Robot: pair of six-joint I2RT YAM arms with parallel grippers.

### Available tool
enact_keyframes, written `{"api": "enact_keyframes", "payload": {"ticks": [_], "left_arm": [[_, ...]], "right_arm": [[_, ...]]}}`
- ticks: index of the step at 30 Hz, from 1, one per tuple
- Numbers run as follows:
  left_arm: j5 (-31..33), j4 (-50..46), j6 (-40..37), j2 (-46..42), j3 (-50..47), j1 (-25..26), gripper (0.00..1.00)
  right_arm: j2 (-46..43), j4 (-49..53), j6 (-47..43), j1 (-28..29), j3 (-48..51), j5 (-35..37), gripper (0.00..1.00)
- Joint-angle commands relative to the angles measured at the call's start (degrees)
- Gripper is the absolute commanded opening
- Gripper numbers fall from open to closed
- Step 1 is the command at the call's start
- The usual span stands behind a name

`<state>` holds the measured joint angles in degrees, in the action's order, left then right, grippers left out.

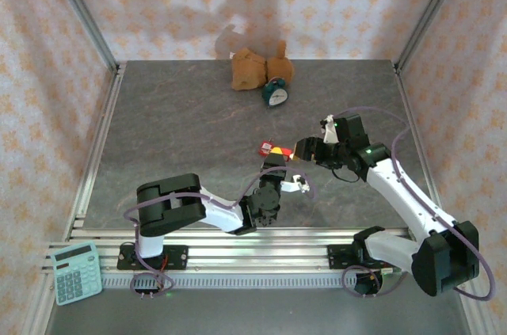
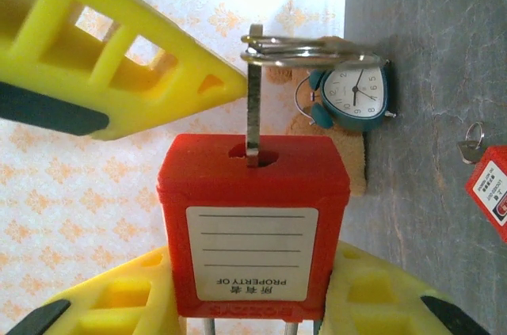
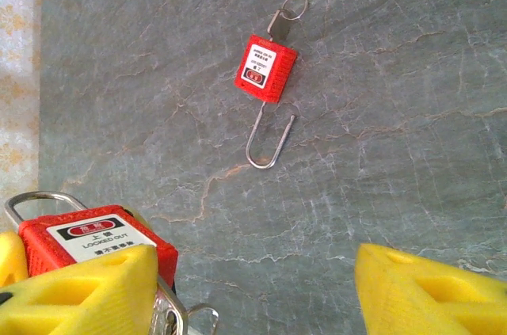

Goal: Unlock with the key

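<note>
**Left gripper holds a keyed padlock; right gripper stands open**

Near the middle of the grey stone-patterned worktop (image 1: 174,121), the left gripper (image 2: 253,303) is closed on the body of a red plastic padlock (image 2: 253,192), one yellow finger on each side. A thin metal key (image 2: 253,105) on a wire ring stands in the padlock's keyhole. The right gripper (image 3: 255,264) is spread wide and holds nothing; one yellow fingertip (image 2: 226,85) sits just beside the key. A second red padlock (image 3: 265,70), its shackle swung open, lies flat on the worktop nearby.
</note>
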<state>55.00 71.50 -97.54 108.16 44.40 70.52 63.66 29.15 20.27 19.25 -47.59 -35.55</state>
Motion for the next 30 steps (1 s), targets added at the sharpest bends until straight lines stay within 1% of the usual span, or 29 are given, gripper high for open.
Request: {"api": "enact_keyframes", "payload": {"ticks": [1, 2, 4, 6, 8, 10, 13, 15, 18, 23, 28, 30], "left_arm": [[1.51, 6.1, -0.15, 0.56, -0.32, 0.63, 0.31], [1.51, 6.08, -0.11, 0.61, -0.38, 0.67, 0.31], [1.6, 6.51, 0.05, 0.8, -0.41, 0.67, 0.31], [1.77, 7.67, -0.26, 0.8, -0.29, 0.67, 0.31], [2.07, 9.28, -0.98, 2.8, 0.15, 0.6, 0.31], [2.37, 9.31, -0.42, 2.93, 0.71, 0.62, 0.31], [2.55, 9.35, 0.55, 2.94, 1.52, 0.65, 0.31], [2.57, 9.27, 0.54, 3.17, 2.13, 0.64, 0.31], [2.32, 9.29, 0.77, 3.46, 2.82, 0.65, 0.31], [2.04, 9.33, 0.68, 4.25, 4.32, 0.67, 0.31], [2.04, 9.29, 0.64, 4.77, 5.33, 0.68, 0.31], [2.25, 9.34, 0.6, 5.06, 5.72, 0.67, 0.31]], "right_arm": [[-0.38, 0.84, -0.66, 0.26, -1.2, 2.19, 0.65], [-0.83, 0.82, -0.3, 0.18, -1.34, 2.11, 0.66], [-1.85, 0.42, 1.04, -0.31, -1.8, 0.74, 0.7], [-2.39, -2.36, 4.44, -2.2, -1.02, -4.4, 0.74], [-2.46, -8.15, 9.03, -5.06, 1.52, -12.55, 0.75], [-1.65, -16.32, 14.57, -6.91, 4.92, -21.22, 0.77], [-0.17, -26.35, 21.33, -7.03, 8.43, -27.38, 0.77], [0.21, -31.3, 24.77, -6.96, 10.46, -30.15, 0.77], [0.07, -30.32, 24.4, -6.76, 11.17, -29.98, 0.77], [0.6, -34.8, 27.72, -5.39, 12.77, -29.9, 0.72], [0.67, -38.86, 30.82, -4.57, 13.67, -29.39, 0.61], [0.58, -39.08, 31.18, -4.62, 13.84, -29.14, 0.5]]}}
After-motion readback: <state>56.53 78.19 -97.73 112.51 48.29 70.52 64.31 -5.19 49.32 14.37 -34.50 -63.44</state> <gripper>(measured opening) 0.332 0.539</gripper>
